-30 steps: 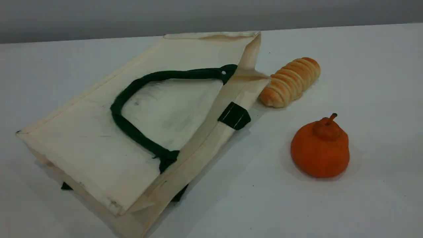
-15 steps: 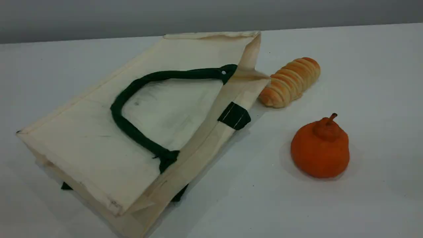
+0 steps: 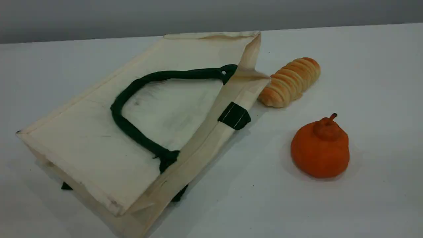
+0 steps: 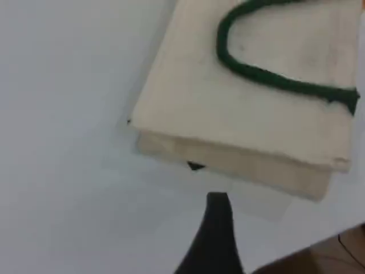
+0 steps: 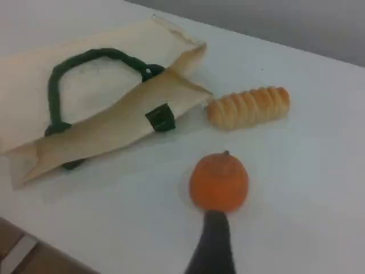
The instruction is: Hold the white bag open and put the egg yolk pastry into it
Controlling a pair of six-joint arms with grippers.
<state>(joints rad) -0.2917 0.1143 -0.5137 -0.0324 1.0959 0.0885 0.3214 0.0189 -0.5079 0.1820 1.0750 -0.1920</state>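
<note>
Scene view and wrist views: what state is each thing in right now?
white bag: lying flat, mouth nearly shut, handle folded on top.
bread roll: lying on its side beside the bag's mouth.
orange fruit: upright, stem up, apart from the bag.
left gripper: open, empty, near the bag's corner.
right gripper: open, empty, near the orange fruit.

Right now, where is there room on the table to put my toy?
The table is bare right of the bread roll and the orange fruit, and along the front between the white bag and that fruit. The far left behind the bag is bare too. It is crowded where the roll sits by the bag's mouth.
</note>
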